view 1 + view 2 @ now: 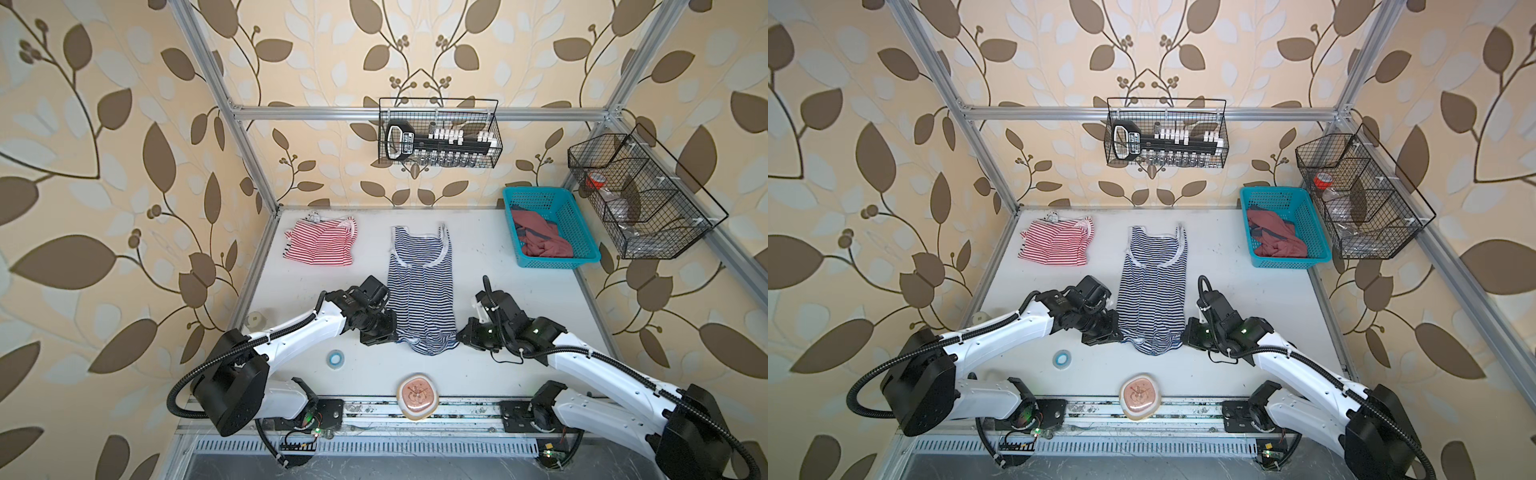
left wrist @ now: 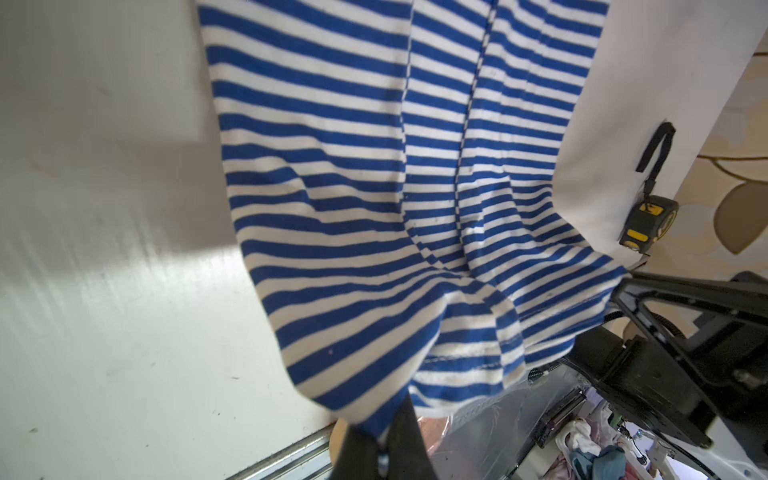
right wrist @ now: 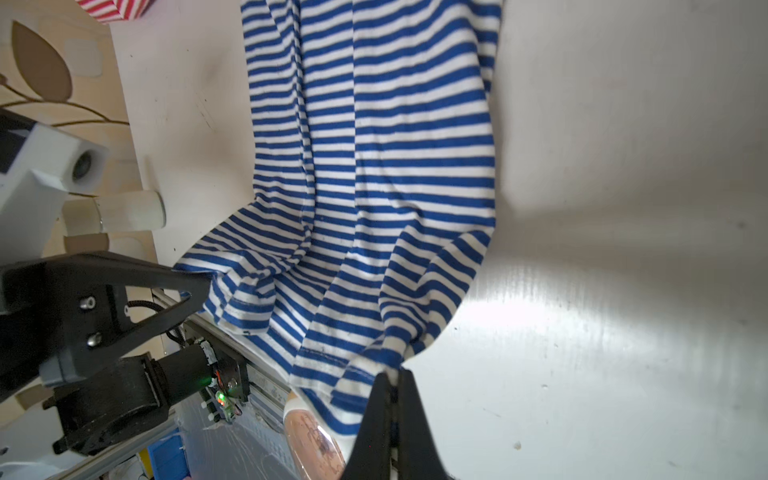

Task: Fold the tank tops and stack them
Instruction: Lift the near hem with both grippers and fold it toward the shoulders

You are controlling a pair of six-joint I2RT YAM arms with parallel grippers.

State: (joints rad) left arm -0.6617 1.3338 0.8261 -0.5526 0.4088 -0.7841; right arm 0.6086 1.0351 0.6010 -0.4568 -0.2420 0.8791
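left gripper [image 2: 384, 436]: jaws pinched together on the near left hem corner of the navy-and-white tank top [image 1: 419, 282], cloth running right in between the fingers.
right gripper [image 3: 395, 376]: same story on the near right hem corner, jaws closed with striped fabric nipped between them.
navy-and-white tank top: middle of the table [image 1: 519, 316], straps toward the back wall, body lying flat with a couple of long creases; the hem sags and bunches between the two grippers.
red-and-white tank top [image 1: 322, 245]: folded up at the back left of the table, well apart from the navy one.
blue basket [image 1: 579, 226]: back right corner, reddish cloth heaped inside.
tape roll [image 1: 333, 357]: near the front edge, close to the left arm.
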